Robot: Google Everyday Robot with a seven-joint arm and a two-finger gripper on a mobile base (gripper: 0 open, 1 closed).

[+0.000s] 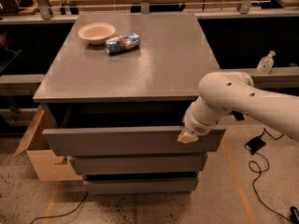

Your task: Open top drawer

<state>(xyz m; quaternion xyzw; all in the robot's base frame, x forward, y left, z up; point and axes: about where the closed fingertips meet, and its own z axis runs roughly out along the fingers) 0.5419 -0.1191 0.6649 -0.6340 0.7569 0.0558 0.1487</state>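
The top drawer (121,140) is the widest grey front, just under the grey cabinet top (140,64). It stands pulled out a little, with a dark gap behind its upper edge. My gripper (188,136) is at the right end of that drawer front, its tan fingertip at the upper edge. The white arm reaches in from the right. Two narrower grey drawer fronts (138,164) sit below, closed.
A cream bowl (96,32) and a blue can (122,43) lie on the cabinet top at the back left. An open cardboard box (39,153) stands on the floor at the left. A sanitizer bottle (265,62) and floor cables (257,162) are at the right.
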